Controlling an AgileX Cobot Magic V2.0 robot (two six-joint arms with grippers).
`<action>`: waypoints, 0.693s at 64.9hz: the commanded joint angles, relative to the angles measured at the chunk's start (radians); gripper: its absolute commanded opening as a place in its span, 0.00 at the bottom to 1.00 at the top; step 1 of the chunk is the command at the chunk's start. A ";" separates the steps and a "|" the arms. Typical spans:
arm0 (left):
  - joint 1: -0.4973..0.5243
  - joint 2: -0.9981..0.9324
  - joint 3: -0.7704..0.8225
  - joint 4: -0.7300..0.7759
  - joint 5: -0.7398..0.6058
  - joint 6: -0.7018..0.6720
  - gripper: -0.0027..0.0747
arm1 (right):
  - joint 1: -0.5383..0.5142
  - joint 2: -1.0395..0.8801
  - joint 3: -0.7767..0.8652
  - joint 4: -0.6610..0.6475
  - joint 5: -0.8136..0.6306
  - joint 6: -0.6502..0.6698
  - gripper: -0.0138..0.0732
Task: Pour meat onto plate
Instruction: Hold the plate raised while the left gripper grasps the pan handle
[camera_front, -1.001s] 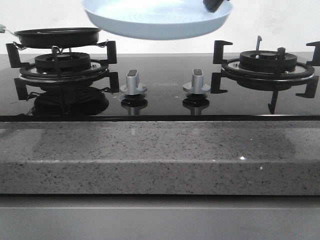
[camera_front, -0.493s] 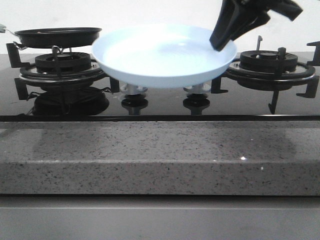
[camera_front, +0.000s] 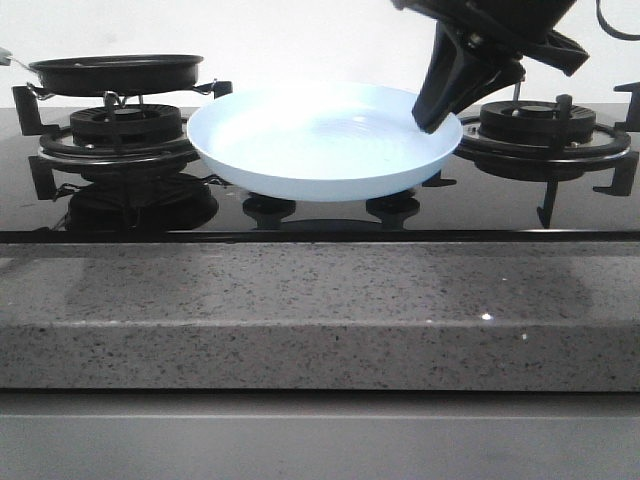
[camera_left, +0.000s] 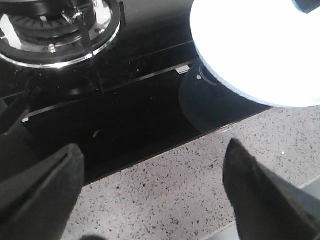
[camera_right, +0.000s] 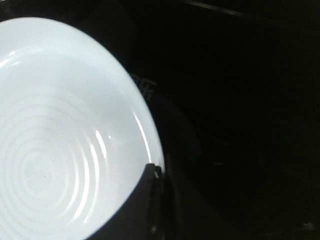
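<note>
The pale blue-white plate (camera_front: 320, 140) hangs low over the middle of the black glass hob, in front of the two knobs. My right gripper (camera_front: 432, 112) is shut on the plate's right rim; the right wrist view shows one finger (camera_right: 145, 200) over the rim of the plate (camera_right: 60, 130). The plate is bare. The black frying pan (camera_front: 115, 72) sits on the left burner; no meat shows from this angle. My left gripper (camera_left: 155, 185) is open and holds nothing, above the speckled counter near the hob's front edge; the plate (camera_left: 255, 47) lies beyond it.
The left burner grate (camera_front: 120, 135) carries the pan, and it also shows in the left wrist view (camera_left: 55, 30). The right burner grate (camera_front: 540, 135) stands bare under my right arm. The speckled grey counter (camera_front: 320, 310) runs along the front.
My right gripper has brought the plate down from the top of the view until it is low over the hob and hides both knobs.
</note>
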 joint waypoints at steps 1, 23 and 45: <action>0.003 -0.003 -0.043 -0.015 -0.041 -0.045 0.76 | 0.002 -0.039 -0.026 0.031 -0.024 -0.008 0.08; 0.264 0.094 -0.260 -0.019 0.138 -0.051 0.76 | 0.002 -0.039 -0.026 0.031 -0.024 -0.008 0.08; 0.599 0.316 -0.416 -0.379 0.183 0.177 0.76 | 0.002 -0.039 -0.026 0.031 -0.024 -0.008 0.08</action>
